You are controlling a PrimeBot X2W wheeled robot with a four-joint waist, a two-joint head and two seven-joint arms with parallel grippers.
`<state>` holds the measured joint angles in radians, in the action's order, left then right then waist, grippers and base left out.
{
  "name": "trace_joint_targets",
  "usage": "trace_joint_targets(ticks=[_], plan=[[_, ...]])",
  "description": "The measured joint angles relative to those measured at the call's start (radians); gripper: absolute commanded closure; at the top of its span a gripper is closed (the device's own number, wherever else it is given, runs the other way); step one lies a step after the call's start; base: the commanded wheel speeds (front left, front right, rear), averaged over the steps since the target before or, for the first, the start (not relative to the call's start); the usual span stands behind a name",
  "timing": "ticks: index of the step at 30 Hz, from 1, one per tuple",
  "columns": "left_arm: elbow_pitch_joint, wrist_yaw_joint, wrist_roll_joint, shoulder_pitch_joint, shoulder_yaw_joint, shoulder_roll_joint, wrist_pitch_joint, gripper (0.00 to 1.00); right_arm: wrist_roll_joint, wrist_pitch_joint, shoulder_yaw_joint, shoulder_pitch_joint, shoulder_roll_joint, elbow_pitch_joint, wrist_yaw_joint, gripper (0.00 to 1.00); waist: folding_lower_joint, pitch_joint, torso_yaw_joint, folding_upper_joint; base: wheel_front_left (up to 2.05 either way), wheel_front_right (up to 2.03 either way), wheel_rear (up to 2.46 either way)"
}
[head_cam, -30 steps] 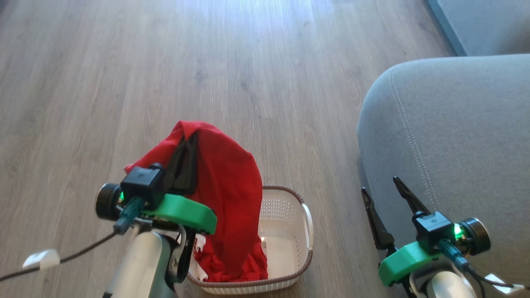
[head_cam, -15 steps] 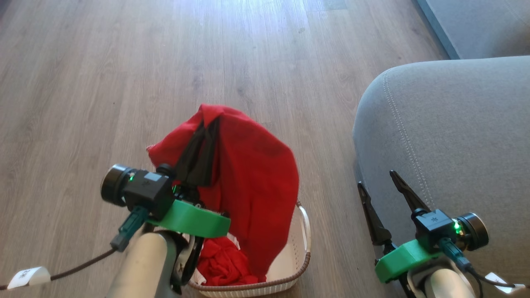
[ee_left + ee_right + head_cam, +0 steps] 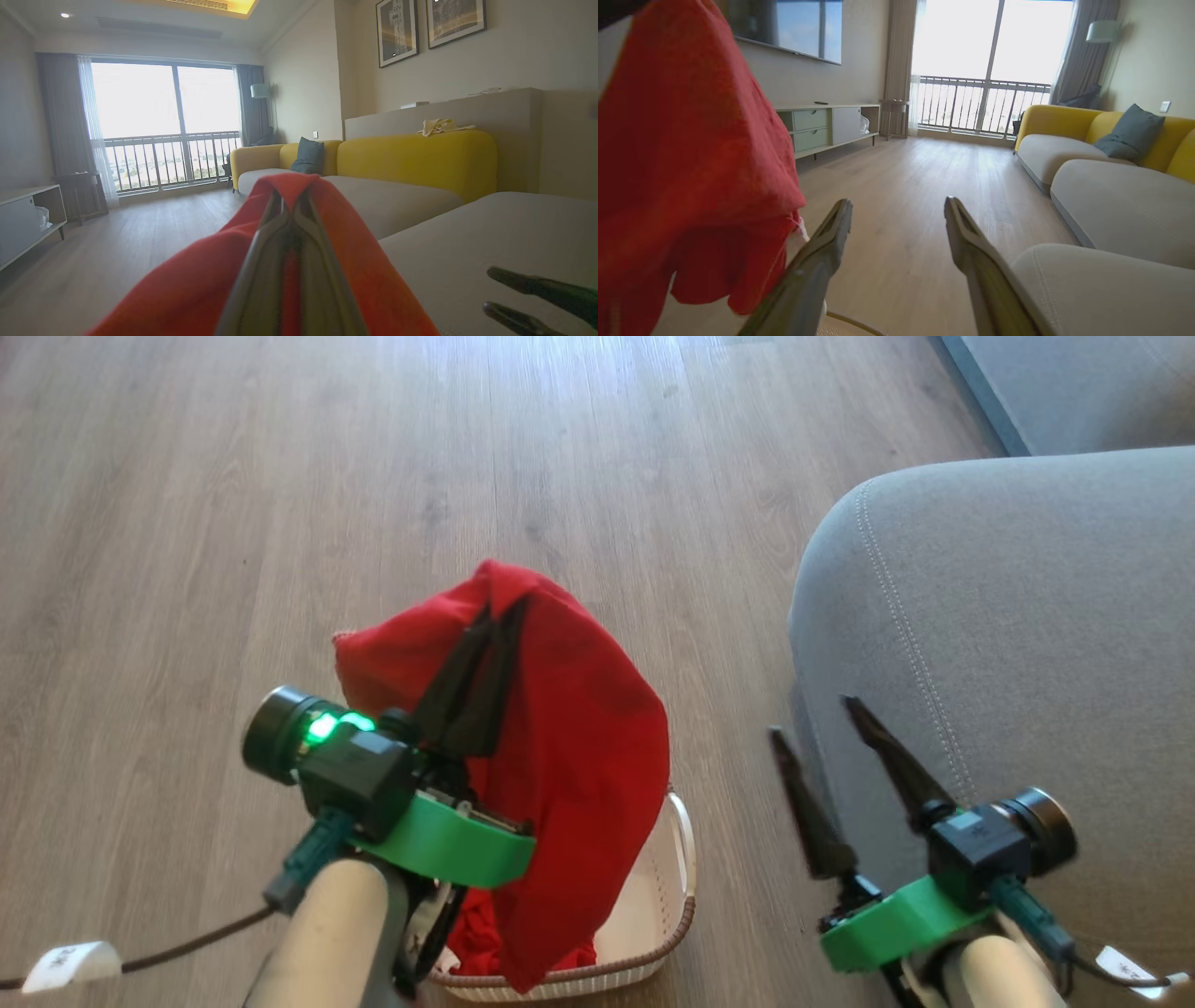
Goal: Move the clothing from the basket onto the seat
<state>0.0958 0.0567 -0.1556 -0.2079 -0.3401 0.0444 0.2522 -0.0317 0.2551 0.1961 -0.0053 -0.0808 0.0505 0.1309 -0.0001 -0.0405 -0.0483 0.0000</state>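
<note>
Underfoot, pale wood floor [image 3: 187,523] runs to a bright window [image 3: 163,98]; the grey seat [image 3: 1027,616] stands right. Left gripper [image 3: 504,609], raised above the basket [image 3: 686,840], clamps red clothing [image 3: 579,728] draping into it; right gripper [image 3: 812,717] hovers by the seat, jaws apart.

Wood floor [image 3: 280,476] — pale sideboard [image 3: 831,126] (green drawers), dark cushion [image 3: 308,156], framed pictures [image 3: 397,30] on wall.
</note>
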Motion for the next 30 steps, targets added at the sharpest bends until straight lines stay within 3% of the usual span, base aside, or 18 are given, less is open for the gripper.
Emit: trace_joint_targets(ticks=[5, 14, 22, 30], plan=[[0.006, 0.011, 0.008, 0.0, -0.011, 0.0, 0.0, 1.0, -0.062, 0.0, 0.182, -0.004, -0.143, -0.125, 0.0, 0.0, 0.0, 0.009, 0.0, 0.0, 0.0, 0.0, 0.0], [0.006, 0.025, 0.049, 0.0, -0.023, 0.0, 0.0, 1.0, -0.164, 0.0, 0.289, -0.062, -0.306, -0.185, 0.0, 0.0, 0.0, 0.02, -0.004, 0.0, 0.0, 0.0, 0.0], [0.01, 0.05, 0.082, -0.001, -0.089, 0.002, 0.0, 1.0, -0.228, 0.0, 0.353, -0.176, -0.376, -0.162, 0.0, 0.0, 0.0, 0.026, 0.007, 0.0, 0.0, 0.0, 0.0], [0.017, 0.064, 0.107, -0.035, -0.174, 0.004, 0.0, 1.0, -0.295, 0.0, 0.506, -0.273, -0.421, -0.089, 0.0, 0.0, 0.0, 0.03, 0.036, 0.0, 0.0, 0.0, 0.0]])
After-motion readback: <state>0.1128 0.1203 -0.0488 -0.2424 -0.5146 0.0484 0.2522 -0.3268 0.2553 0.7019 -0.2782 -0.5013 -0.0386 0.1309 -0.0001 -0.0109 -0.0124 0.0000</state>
